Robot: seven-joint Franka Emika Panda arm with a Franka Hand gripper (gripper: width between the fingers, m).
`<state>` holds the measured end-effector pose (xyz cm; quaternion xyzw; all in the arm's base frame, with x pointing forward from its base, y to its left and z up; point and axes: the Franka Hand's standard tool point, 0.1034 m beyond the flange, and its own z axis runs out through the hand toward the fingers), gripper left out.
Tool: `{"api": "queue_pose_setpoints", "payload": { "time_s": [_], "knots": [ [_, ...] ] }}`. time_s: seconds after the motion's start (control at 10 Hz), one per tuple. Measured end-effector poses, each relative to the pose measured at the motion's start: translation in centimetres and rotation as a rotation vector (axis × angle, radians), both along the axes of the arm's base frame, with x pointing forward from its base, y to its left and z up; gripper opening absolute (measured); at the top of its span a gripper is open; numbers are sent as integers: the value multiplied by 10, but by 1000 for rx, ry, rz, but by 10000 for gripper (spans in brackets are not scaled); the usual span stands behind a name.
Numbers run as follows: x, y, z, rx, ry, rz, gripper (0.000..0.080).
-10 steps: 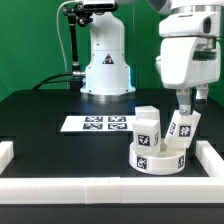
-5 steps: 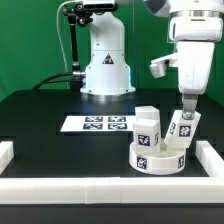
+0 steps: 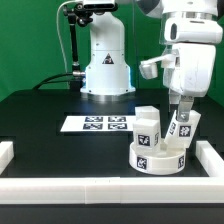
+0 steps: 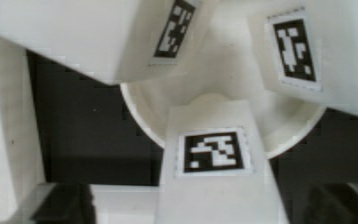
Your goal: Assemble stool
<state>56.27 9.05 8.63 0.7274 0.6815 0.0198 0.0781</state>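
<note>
The seat (image 3: 158, 155) lies on the surface (image 3: 60, 145) at about 4 o'clock, legs (image 3: 147, 127) standing in it. The gripper (image 3: 181, 120) stands over the tilted leg (image 3: 180, 128), probably to screw it in; its grip I cannot tell.

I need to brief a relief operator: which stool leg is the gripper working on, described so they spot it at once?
Find the thick round white plastic seat disc at the front of the black table, toward the exterior view's right. Three short blocky white tagged legs stand on it. The one you want is the tilted leg directly under the gripper; the upright legs beside it stand straight and free.
</note>
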Motion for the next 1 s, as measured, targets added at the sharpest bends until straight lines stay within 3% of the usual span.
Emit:
{"api": "queue_pose_setpoints", "payload": {
  "time_s": [0.1,0.2,0.3,1.0],
  "knots": [
    [0,0,0,0,0,0,409],
    [0,-1,0,0,-1,-3,409],
    [0,-1,0,0,-1,-5,337],
    [0,-2,0,11,-7,-83,337]
  ]
}}
